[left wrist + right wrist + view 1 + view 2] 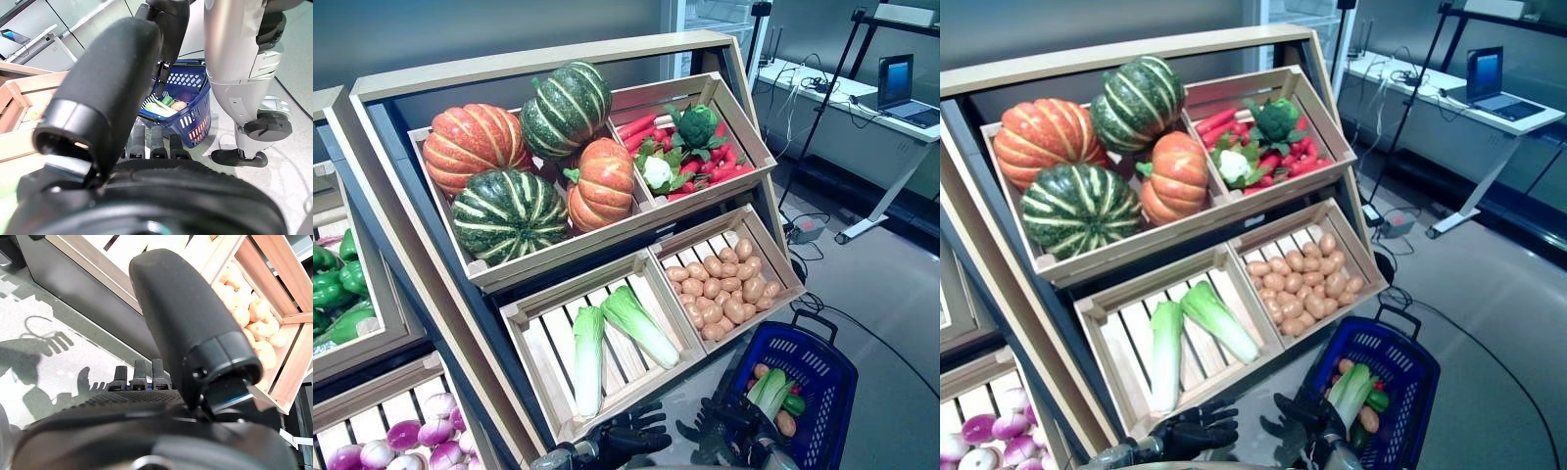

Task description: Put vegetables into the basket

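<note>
Cabbages (622, 338) lie in the slatted crate just ahead of my empty, loosely spread left hand (631, 434), long axes pointing away, while my right hand (729, 431), also spread, hovers beside the basket (827, 392).

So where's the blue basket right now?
The blue basket sits on the floor at the lower right of the head views, just below the potato crate, beside the robot's right hand.

Pale matt wooden crates (636, 377), perforated blue plastic basket (822, 377), glossy pumpkins (509, 211)
</note>
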Tool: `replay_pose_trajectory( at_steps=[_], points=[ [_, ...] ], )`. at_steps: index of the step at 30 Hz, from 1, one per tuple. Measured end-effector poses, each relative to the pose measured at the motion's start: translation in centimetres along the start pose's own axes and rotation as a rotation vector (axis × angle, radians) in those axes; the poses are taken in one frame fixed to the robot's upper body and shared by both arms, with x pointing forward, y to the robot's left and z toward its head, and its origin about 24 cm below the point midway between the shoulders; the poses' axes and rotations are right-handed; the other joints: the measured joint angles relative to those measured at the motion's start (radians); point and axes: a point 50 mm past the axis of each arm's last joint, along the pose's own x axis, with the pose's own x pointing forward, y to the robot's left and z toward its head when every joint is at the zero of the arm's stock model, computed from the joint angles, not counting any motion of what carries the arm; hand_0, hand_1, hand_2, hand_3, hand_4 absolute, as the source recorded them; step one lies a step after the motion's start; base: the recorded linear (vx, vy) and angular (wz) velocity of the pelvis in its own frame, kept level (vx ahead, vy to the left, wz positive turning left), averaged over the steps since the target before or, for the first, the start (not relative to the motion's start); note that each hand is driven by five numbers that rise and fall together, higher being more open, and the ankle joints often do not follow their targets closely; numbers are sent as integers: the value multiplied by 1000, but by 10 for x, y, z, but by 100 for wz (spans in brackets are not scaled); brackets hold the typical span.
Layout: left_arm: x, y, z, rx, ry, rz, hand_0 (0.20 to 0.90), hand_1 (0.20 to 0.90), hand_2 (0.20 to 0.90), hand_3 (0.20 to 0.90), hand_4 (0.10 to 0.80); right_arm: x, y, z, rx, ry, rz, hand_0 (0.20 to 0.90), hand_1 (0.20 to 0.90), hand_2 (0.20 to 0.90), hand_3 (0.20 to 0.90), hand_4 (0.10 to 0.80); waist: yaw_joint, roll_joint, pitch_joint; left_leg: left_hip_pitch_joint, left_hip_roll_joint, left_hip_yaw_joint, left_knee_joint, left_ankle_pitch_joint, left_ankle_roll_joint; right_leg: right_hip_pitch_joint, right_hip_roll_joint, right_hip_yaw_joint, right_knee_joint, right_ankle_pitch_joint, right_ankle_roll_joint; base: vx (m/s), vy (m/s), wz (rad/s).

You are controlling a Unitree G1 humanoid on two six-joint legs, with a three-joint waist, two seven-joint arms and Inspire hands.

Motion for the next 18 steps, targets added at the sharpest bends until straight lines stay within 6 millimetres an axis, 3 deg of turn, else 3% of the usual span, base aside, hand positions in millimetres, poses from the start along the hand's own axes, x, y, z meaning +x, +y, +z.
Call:
replay_pose_trajectory(
  at_steps=[7,11,14,17,18],
  points=[
    [0,0,0,11,1,5,900,900,900,900,800,0,0,0,-5,0,1,900,900,900,900,800,0,2,0,0,0,-1,0,0,0,0,0,-1,0,0,0,0,0,0],
    [0,1,8,115,-40,52,900,900,900,900,800,0,0,0,-6,-1,-6,900,900,900,900,800,0,7,2,0,0,-1,0,0,0,0,0,-1,-2,0,-1,-11,0,0],
    [-1,-2,29,275,-116,82,900,900,900,900,800,0,0,4,-18,-16,-18,900,900,900,900,800,2,14,9,-1,0,-4,0,1,-1,1,0,-2,-2,1,0,-51,-2,2],
    [-9,-14,72,484,-293,74,900,900,900,900,800,0,2,17,-83,-63,1,900,900,900,900,800,8,26,22,-4,0,-7,0,2,-2,1,1,-3,-3,2,0,-17,-1,1],
    [-11,-17,78,503,-327,70,900,900,900,900,800,0,1,18,-84,-67,-3,900,900,900,900,800,11,27,23,-4,1,-8,0,2,-2,1,1,-4,-3,2,0,0,0,0]
  ],
)
